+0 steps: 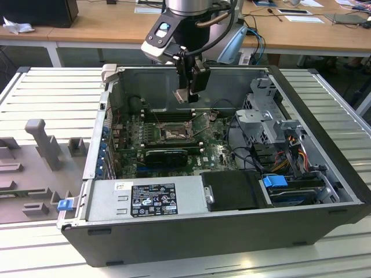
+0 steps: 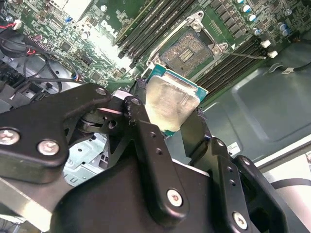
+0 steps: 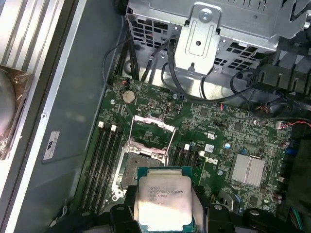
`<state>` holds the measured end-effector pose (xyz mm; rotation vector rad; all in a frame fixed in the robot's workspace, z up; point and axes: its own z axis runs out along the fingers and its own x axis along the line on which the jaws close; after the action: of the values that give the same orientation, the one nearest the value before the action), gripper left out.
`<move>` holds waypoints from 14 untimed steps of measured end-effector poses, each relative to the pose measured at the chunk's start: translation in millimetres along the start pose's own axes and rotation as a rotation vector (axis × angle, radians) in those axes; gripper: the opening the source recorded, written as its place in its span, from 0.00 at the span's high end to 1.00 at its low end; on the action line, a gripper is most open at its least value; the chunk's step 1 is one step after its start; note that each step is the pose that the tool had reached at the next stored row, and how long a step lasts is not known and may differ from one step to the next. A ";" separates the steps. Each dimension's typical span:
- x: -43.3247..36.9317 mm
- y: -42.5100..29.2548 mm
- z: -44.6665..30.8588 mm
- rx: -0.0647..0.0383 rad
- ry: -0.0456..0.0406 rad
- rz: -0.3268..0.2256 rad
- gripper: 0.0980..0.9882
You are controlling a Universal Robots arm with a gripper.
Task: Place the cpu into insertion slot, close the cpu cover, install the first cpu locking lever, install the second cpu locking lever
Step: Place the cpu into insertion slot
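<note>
**A:** Where is the cpu (image 2: 172, 104) right now?

**B:** It is pinched by two opposite edges between the fingers of the gripper (image 1: 186, 96), with its pale metal top facing the wrist cameras. In the exterior view it hangs in the upper middle of the frame, inside the open computer case (image 1: 203, 234) and clear of the motherboard (image 1: 217, 152).

**A:** And the insertion slot (image 1: 174, 134)?

**B:** It sits near the centre of that frame, lower than the gripper and slightly toward the exterior view's left. It is bare. The cpu cover (image 3: 154, 120) stands swung open on the side of the slot away from the cpu, so nothing lies over the contacts.

**A:** So cpu and slot are apart?

**B:** Well apart in height, I judge. In the first wrist view the cpu overlaps the slot's near edge, so the offset looks mostly downward, with a short sideways shift.

**A:** Orientation?

**B:** Square over square. The cpu's edges run close to parallel with the slot's frame, perhaps with a slight twist.
</note>
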<state>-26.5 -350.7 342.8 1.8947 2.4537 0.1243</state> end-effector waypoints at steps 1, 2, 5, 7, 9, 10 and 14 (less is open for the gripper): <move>0.0 -0.1 0.4 0.000 -0.0004 0.006 0.52; 0.0 -0.1 0.8 0.000 -0.0011 0.012 0.52; 0.0 -0.1 1.3 0.000 -0.0018 0.020 0.52; 0.0 -0.1 1.6 -0.001 -0.0024 0.027 0.52; 0.0 -0.2 2.1 -0.001 -0.0028 0.034 0.52; 0.1 -0.2 2.6 -0.001 -0.0037 0.041 0.52; 0.1 -0.3 3.5 -0.001 -0.0049 0.056 0.52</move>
<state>-26.5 -350.6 339.3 1.9611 2.3982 0.1225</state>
